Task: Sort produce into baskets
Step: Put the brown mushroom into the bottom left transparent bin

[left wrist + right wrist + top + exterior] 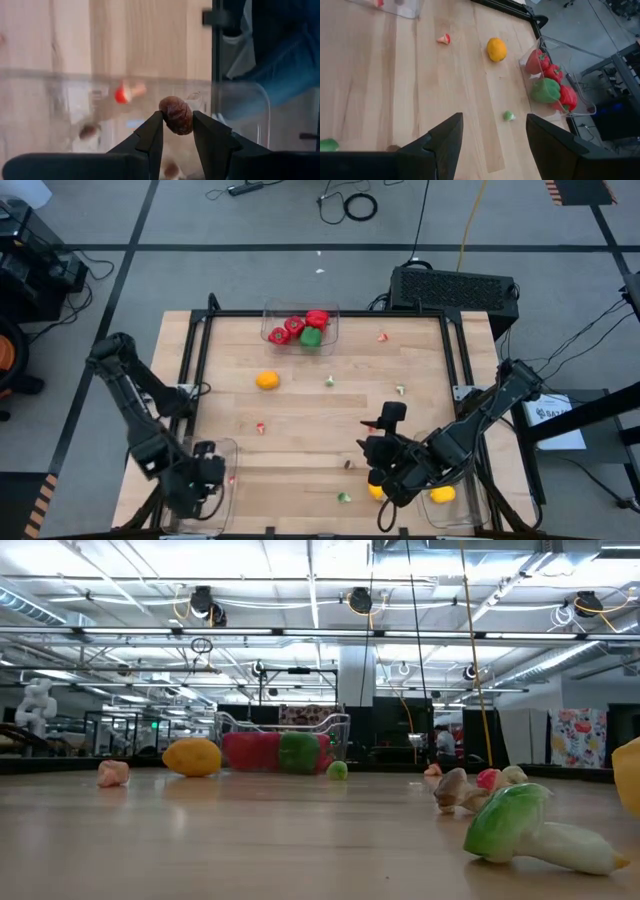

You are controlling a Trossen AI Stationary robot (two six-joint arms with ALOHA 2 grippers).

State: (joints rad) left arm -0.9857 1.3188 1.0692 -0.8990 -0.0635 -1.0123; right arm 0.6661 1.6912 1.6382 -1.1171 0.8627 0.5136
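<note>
Small brown nut-like piece (176, 115) is pinched by left gripper (177, 131) above near-left bin (240, 107); judged light, hard, smooth, prob. slippery, so best held across its middle; right gripper (494, 131) is spread, empty, over table centre.

Left claw (177, 131) clamped at the near-left corner, right claw (492, 132) spread, near-right.

We are looking at a wooden bench (300, 440) standing on a grey floor (250, 270) crossed by dark lines, with cables (350, 202) lying on it. A black box (455, 285) is sitting behind the bench, and ceiling lights (300, 560) are shining over pipes and hanging cords.
</note>
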